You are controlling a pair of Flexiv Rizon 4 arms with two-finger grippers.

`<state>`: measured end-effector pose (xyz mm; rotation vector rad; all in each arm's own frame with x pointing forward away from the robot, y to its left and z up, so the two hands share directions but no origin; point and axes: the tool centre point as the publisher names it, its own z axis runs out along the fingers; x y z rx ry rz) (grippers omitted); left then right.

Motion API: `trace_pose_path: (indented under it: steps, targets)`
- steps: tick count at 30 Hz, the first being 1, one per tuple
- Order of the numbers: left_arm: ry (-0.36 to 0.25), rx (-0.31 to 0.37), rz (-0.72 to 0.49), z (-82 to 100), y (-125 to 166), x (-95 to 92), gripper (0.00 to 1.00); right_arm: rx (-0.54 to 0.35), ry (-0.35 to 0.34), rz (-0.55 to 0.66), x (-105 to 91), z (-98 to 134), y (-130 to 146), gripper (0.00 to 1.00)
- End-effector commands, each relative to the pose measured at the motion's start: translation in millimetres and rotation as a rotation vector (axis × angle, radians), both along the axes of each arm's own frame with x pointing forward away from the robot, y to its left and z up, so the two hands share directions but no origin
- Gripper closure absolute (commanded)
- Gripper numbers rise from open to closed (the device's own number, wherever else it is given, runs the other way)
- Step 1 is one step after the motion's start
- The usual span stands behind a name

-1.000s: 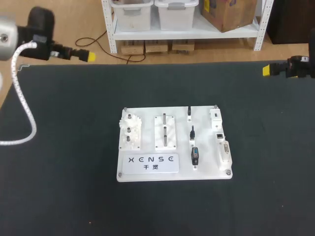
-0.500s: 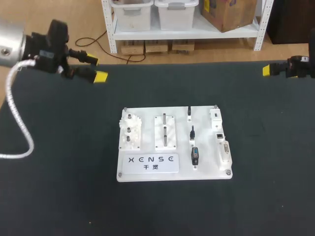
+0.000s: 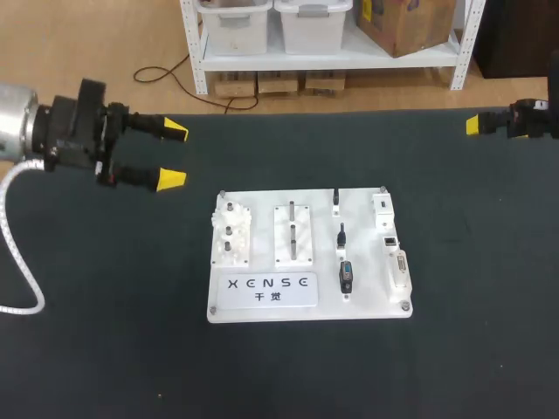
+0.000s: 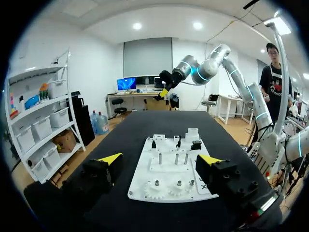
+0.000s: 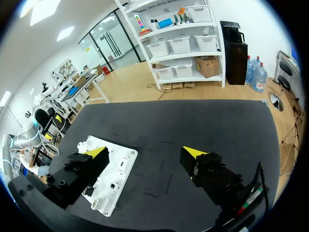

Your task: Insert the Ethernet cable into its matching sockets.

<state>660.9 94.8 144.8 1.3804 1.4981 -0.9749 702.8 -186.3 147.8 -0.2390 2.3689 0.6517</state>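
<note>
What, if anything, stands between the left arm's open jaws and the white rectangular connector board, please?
Nothing visible: only bare black tabletop lies between the left gripper, jaws open, and the white rectangular connector board.

Right end effector (image 3: 472, 125) cut by the edge; board (image 3: 367, 262) sockets indistinct.

The black bench (image 3: 105, 349) carries one white board (image 3: 365, 262) near its centre, printed strip toward six o'clock.

L pincer (image 3: 175, 155) spread wide, white board (image 3: 262, 301) ctr
</note>
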Motion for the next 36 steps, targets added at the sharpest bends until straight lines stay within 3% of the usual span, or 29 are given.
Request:
trace_pose_path:
  steps: [1,13,22,36]
  targets:
    - [-0.045,-0.007,0.089,-4.9,-7.9,-21.6,0.0,0.0,0.0,0.0,-0.2,0.2,0.0,0.0]
    - [-0.067,0.089,-0.01,-22.1,-43.0,-49.1,0.0,0.0,0.0,0.0,-0.2,0.2,0.0,0.0]
    - [-0.04,0.112,-0.057,-47.7,-63.5,-53.3,0.0,0.0,0.0,0.0,-0.2,0.2,0.0,0.0]
    - [-0.028,0.136,-0.095,-62.5,-74.2,-55.2,0.0,0.0,0.0,0.0,-0.2,0.2,0.0,0.0]
